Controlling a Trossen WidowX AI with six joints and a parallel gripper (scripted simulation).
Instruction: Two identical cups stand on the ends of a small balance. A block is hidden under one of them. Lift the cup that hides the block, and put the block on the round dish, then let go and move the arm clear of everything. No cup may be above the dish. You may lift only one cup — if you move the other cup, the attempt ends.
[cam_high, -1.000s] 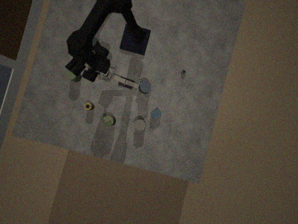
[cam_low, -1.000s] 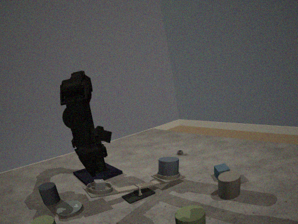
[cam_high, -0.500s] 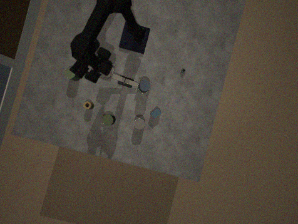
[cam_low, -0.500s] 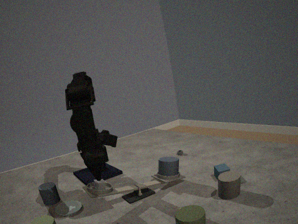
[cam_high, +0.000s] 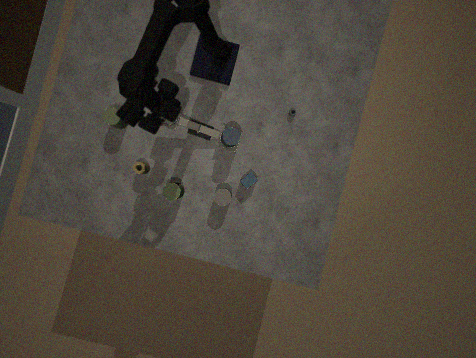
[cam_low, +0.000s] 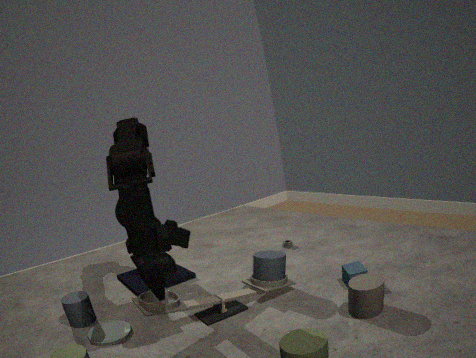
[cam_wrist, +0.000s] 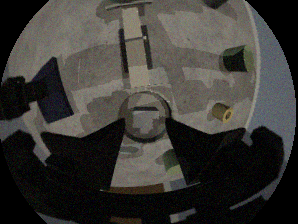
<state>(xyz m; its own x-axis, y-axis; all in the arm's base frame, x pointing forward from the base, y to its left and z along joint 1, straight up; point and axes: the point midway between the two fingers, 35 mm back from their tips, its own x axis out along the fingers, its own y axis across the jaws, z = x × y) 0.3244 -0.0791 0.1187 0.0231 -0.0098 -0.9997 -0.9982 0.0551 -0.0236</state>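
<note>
Grey desk (cam_high: 300, 225) (cam_low: 240, 330) (cam_wrist: 95, 42) below, and the block (cam_wrist: 146, 121) sits centred between the tips of the parted, empty pincer (cam_high: 171, 119) (cam_low: 161, 296) (cam_wrist: 145, 120), beam (cam_high: 209, 131) (cam_low: 237, 296) (cam_wrist: 136, 55) running to twelve o'clock in the wrist view!

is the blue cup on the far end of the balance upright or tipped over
Upright: in the exterior view the blue cup stands straight on its pan, flat closed end up.

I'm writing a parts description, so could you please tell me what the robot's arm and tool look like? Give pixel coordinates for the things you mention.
The arm (cam_high: 137, 75) (cam_low: 135, 210) is matte black throughout, with chunky, blocky joints. Its tool (cam_wrist: 145, 120) has two black fingers, broad at the root and tapering toward the tips. No cables or markings can be made out.
</note>
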